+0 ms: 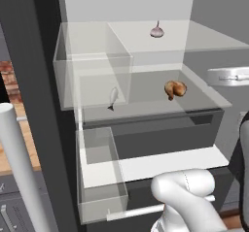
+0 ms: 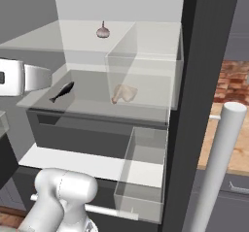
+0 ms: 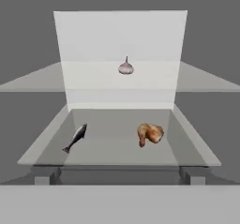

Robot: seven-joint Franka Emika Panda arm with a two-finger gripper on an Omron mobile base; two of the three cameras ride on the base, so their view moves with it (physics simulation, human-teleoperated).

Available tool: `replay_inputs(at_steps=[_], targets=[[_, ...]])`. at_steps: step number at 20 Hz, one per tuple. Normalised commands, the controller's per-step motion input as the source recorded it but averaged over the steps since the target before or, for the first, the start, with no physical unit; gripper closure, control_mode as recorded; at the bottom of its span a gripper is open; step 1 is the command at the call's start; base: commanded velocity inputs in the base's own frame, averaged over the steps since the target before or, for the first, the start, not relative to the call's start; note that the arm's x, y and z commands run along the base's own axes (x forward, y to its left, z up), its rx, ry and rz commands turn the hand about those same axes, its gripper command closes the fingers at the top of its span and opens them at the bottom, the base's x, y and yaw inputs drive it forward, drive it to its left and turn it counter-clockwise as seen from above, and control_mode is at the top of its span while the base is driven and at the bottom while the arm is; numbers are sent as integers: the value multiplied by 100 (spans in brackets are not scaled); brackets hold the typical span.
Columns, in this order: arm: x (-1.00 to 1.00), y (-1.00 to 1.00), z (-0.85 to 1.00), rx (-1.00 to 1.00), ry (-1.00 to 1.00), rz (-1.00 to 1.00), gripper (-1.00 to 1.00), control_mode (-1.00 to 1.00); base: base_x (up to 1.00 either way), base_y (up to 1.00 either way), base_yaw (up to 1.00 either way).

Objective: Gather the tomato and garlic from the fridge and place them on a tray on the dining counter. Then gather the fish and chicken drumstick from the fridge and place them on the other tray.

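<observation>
My fingers spread wide, holding nothing, aimed into fridge. Garlic (image 3: pixel 125 67) on upper shelf, far ahead. Fish (image 3: pixel 76 137) and drumstick (image 3: pixel 150 133) on nearer lower shelf, side by side, well apart for clean grasp.

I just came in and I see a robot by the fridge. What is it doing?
The robot arm is facing the open fridge and isn't holding anything; its gripper is open. Inside, a garlic sits on the upper shelf. Below it, a fish and a chicken drumstick lie apart on the lower shelf. Nothing is being touched right now, so it looks like the robot is lining up to reach in for food.
</observation>
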Motion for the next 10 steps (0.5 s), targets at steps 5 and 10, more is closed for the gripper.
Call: replay_inputs(at_steps=[5, 10], targets=[[48, 0, 47, 0, -14, 0, -100, -100, 0, 0, 0], [92, -1, 13, 0, 2, 0, -100, -100, 0, 0, 0]])
